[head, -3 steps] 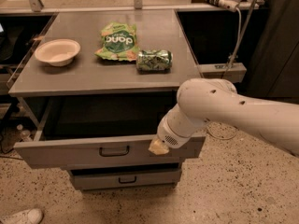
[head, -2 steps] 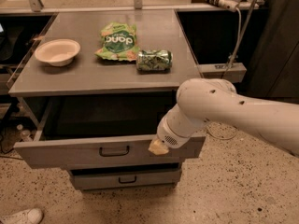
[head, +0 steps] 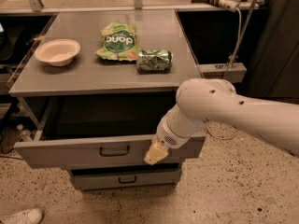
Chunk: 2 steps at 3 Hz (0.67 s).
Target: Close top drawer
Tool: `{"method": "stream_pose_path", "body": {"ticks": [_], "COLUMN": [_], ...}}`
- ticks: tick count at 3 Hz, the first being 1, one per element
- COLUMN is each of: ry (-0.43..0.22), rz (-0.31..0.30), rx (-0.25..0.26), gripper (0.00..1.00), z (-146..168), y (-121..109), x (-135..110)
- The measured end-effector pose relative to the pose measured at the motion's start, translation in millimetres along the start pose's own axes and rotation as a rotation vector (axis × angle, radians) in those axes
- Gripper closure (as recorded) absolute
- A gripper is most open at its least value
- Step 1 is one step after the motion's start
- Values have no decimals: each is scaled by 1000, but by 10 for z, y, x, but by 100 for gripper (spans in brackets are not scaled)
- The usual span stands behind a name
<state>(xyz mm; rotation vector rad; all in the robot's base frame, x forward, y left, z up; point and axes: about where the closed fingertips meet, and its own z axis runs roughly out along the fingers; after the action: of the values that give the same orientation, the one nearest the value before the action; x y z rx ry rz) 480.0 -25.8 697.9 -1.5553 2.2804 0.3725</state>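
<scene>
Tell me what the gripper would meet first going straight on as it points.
Probably the front panel of the top drawer: the gripper sits before it, right of its handle, angled down-left. Depth is unclear; it may be touching.

The robot's white arm comes in from the right edge, which cuts off everything past its forearm. Its tool shows only as a pale yellow tip against the front panel of the top drawer; the wrist covers the rest. The arm also hides part of the panel's right side. The inside of the drawer is in deep shadow, so any contents cannot be made out. The lower drawer is partly covered by the open one above. On the bench, the print on the green can is too blurred to read. The bottom edge cuts off a white shoe.
</scene>
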Motion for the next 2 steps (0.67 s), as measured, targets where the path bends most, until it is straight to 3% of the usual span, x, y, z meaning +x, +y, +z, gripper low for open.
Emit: {"method": "stream_pose_path", "body": {"ticks": [1,2], "ry": [0,0], "rz": [0,0], "rx": [0,0], "gripper": [0,0], "z": [0,0], "y": [0,0], "x": [0,0]}}
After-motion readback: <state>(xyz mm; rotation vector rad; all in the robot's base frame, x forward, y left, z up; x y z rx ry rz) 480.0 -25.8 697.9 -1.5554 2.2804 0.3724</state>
